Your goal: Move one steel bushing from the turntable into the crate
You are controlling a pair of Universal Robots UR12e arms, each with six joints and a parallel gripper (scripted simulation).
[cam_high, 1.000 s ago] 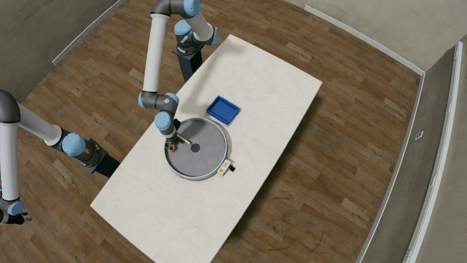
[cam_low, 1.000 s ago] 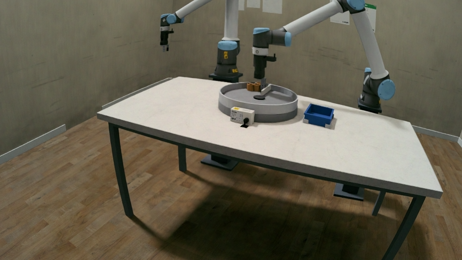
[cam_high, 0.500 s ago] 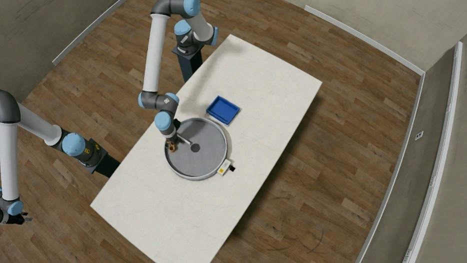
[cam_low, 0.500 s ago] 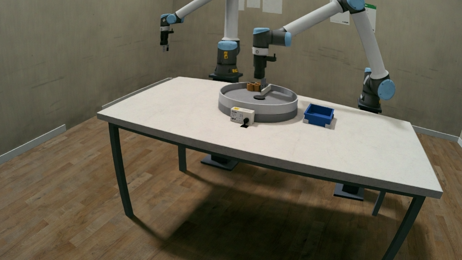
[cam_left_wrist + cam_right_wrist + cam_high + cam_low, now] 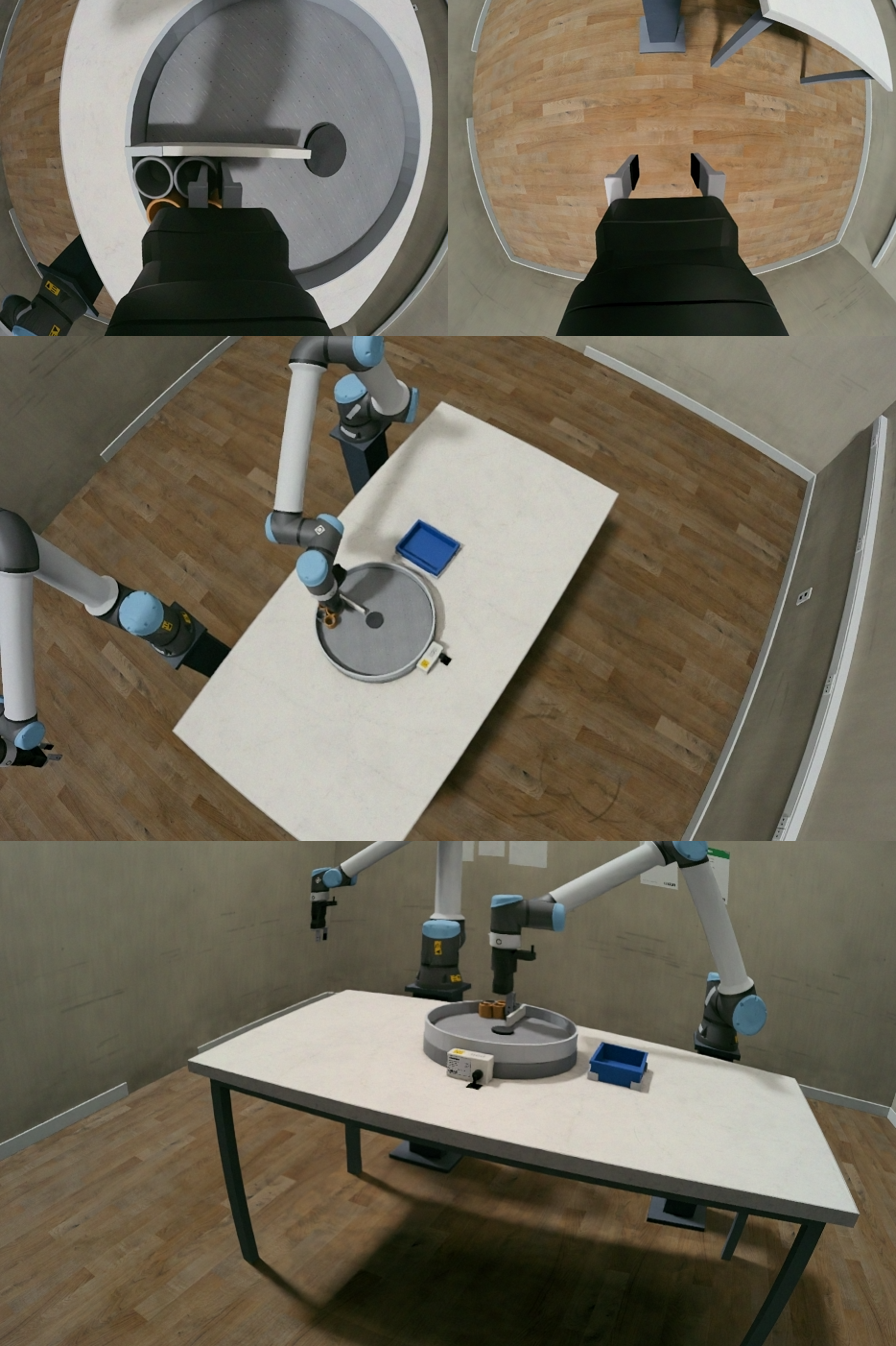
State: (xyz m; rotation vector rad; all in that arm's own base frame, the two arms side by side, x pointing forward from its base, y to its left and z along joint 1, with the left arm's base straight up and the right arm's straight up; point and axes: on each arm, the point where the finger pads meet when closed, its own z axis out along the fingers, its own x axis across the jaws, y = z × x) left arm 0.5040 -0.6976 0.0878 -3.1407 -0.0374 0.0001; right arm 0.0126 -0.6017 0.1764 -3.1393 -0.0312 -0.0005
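We saw a white, rectangular stone-look table (image 5: pixel 532 492) (image 5: pixel 689 1123) (image 5: pixel 94 108) (image 5: pixel 827 25) bearing a round grey turntable (image 5: pixel 431 618) (image 5: pixel 532 1067) (image 5: pixel 411 119) with a raised rim. Near it we found the blue rectangular crate (image 5: pixel 428 547) (image 5: pixel 617 1076), upright and level between pale corner guides (image 5: pixel 635 1085), with no bushing visible in it from above.

The black right gripper (image 5: pixel 53 751) (image 5: pixel 321 938) (image 5: pixel 665 164) hung well apart from the table, over the wooden floor, its claw released and spread wide. The black left gripper (image 5: pixel 335 602) (image 5: pixel 510 1005) (image 5: pixel 214 173) pointed down at the turntable. Its grey fingers stood close together, straddling the wall of one round, hollow steel bushing (image 5: pixel 175 177), one finger inside the bore; we could not tell whether they had clenched it.

A straight white divider (image 5: pixel 354 604) (image 5: pixel 515 1016) (image 5: pixel 235 150) ran from the rim to the dark round hub (image 5: pixel 374 619) (image 5: pixel 502 1029) (image 5: pixel 327 150). We saw that bushing on the turntable beside the divider, between the left gripper and a second grey bushing (image 5: pixel 171 177) near the rim. Orange-brown cylindrical bushings (image 5: pixel 329 621) (image 5: pixel 498 1009) (image 5: pixel 163 201) stood next to the grey pair.

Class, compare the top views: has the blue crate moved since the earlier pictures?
No. The blue crate sits at the same spot beside the turntable's rim in every top view.
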